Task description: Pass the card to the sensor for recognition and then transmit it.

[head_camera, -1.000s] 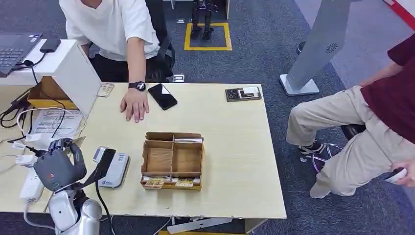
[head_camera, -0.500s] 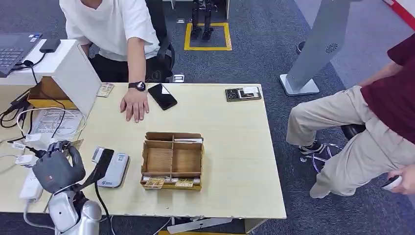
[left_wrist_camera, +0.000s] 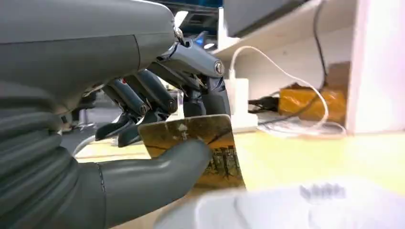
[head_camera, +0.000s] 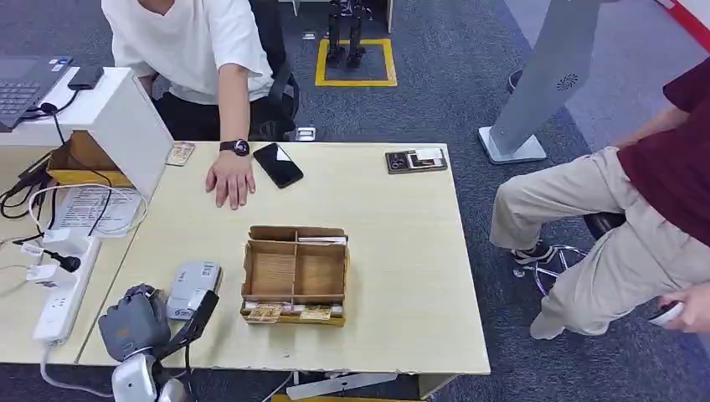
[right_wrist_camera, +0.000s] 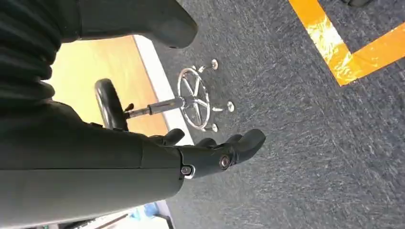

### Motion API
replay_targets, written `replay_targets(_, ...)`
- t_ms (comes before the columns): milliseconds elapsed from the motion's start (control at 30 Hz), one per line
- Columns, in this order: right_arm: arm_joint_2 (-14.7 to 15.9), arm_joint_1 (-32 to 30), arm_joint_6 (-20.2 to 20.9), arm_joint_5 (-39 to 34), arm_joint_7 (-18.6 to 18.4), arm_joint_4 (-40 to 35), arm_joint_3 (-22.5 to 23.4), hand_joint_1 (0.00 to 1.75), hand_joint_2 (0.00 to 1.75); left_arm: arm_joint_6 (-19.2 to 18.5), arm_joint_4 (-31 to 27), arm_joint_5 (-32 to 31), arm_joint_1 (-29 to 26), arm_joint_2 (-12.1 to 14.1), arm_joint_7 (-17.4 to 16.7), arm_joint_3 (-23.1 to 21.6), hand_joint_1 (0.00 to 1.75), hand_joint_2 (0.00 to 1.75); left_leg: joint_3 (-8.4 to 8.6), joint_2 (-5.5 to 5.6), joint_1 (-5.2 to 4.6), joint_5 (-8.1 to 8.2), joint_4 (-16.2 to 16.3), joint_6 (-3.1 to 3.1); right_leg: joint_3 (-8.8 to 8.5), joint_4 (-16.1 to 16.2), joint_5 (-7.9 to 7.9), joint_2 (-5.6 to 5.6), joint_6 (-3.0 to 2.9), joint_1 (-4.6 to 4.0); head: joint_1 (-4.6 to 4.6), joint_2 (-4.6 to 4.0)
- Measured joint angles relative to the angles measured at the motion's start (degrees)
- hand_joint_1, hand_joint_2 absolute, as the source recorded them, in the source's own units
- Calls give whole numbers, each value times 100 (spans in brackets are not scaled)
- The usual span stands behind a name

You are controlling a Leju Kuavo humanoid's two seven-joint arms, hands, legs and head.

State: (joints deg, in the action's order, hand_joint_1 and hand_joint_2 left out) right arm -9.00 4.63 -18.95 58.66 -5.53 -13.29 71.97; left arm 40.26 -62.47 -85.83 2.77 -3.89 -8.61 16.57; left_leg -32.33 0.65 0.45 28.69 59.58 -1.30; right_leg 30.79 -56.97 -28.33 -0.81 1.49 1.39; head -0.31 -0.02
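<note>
Card (left_wrist_camera: 200, 148) pinched between thumb and fingers of left robot hand (left_wrist_camera: 157, 138).

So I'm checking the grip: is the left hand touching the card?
Touching. The left wrist view shows the left hand pinching the card, thumb pressed across its face.

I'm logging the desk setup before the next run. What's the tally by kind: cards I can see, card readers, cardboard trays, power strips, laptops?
Cards: 4, one card pinched in the left hand, two at the tray's near edge, one by the white shelf
Card reader: 1
Cardboard tray: 1
Power strip: 1
Laptop: 1
Total: 8
</note>
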Motion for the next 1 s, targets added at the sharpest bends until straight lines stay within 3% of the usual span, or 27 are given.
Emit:
replay_targets(433,0,0,2,2,26,0,0,0,175,13,796,129,152,177,-68,-210,175,175,20,5,0,-2,-2,2,-22,-1,-1,11,-1,0,2,0)
replay_targets(1000,0,-1,2,2,31,0,0,0,175,13,951,223,216,236,0,-273,175,175,37,15,-1,-14,-8,18,-38,-6,-2,19,-2,0,0,0)
